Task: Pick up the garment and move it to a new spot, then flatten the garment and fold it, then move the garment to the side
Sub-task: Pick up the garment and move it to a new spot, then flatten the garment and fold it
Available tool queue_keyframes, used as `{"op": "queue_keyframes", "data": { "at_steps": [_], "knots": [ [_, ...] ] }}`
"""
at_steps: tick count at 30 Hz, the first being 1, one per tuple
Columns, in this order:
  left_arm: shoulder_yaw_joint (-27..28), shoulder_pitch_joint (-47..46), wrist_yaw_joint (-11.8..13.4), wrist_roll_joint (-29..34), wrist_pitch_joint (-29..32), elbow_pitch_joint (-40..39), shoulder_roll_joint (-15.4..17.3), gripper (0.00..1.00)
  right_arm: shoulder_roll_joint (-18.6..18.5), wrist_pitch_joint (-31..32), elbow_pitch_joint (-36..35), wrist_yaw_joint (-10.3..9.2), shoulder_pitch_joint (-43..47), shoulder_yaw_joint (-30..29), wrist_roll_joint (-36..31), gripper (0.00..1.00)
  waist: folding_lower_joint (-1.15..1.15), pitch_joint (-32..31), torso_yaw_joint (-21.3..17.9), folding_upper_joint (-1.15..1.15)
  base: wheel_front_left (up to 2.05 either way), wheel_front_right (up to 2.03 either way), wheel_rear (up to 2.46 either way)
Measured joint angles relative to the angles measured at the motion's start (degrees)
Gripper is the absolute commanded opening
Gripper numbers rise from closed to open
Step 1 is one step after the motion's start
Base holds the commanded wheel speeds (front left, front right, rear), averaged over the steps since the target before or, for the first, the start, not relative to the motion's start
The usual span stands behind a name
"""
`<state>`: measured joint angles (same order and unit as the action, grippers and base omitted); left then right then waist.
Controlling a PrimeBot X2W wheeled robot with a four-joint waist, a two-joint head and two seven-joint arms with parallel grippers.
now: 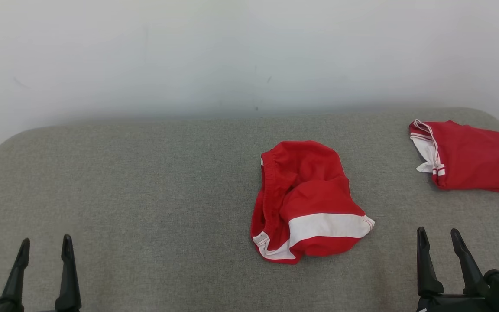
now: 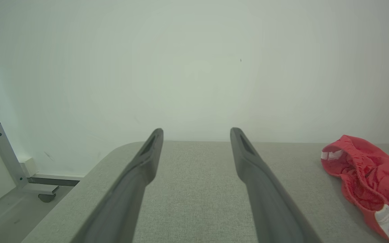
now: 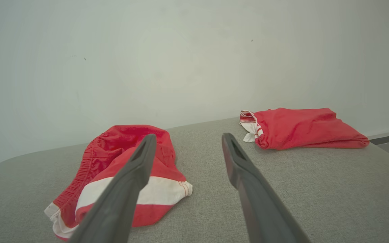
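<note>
Grey bench is stretching under me, and my left fingers and right fingers are hovering spread wide, holding nothing. Nearer my right, the shorts are lying crumpled mid-bench; a second garment is sitting far right. I'm judging the gathered waistband the surest pinch, not loose layers.
</note>
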<state>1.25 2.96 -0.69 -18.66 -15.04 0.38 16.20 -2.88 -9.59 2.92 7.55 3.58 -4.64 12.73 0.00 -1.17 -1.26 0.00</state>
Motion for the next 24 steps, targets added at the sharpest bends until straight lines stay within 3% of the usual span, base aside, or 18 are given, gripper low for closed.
{"op": "queue_keyframes", "data": {
  "at_steps": [7, 24],
  "knots": [
    [1.14, 1.65, -3.99, 4.16, 0.00, 1.57, -1.93, 1.00, 0.00, 0.02, 0.43, 0.00, 0.34, -0.01, 0.00, 1.00, 0.00, -0.21, 0.29, 0.00, 0.00, 0.00, 0.00],
    [1.40, 1.14, -5.95, 8.08, 0.00, 4.00, -2.30, 1.00, 0.00, 1.01, 0.12, 0.00, 0.34, 0.67, -0.19, 1.00, 0.00, 0.09, 0.13, 0.00, 0.00, 0.00, 0.00]
  ]
}}
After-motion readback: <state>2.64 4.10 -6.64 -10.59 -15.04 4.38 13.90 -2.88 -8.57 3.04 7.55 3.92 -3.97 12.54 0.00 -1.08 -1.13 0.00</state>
